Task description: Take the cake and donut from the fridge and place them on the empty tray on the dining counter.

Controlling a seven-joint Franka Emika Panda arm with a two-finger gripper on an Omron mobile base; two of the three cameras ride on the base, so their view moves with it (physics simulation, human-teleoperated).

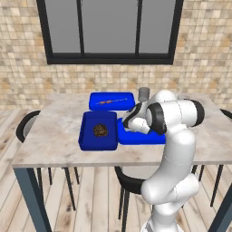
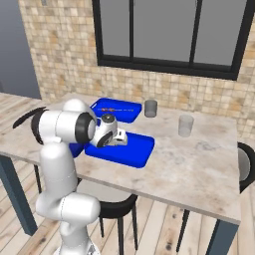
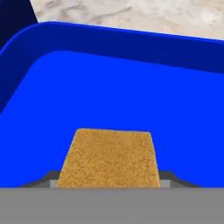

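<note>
Cake (image 3: 108, 158): tan-orange block with a grainy face, sitting between the tool's finger tips (image 3: 171, 177), which show just at its lower corners. Tool (image 2: 119, 138) is clamped on the cake, low over the empty tray (image 2: 133, 149). Whether the cake touches the tray floor cannot be told. In the hand view the tray's blue floor and raised rim lie behind the cake, with beige marble past the rim.

The tray lies on the counter (image 1: 54, 145), wider than deep. Just beside it to the robot's left is a squarish blue tray (image 1: 89, 136) holding a dark brown lump (image 1: 100, 131). Behind both is a third blue tray (image 1: 97, 105) with a thin orange item (image 1: 111, 101).

Two grey cups: one (image 2: 150, 108) near the far tray, the other (image 2: 185, 125) further right. Dark chairs stand round the counter.
</note>
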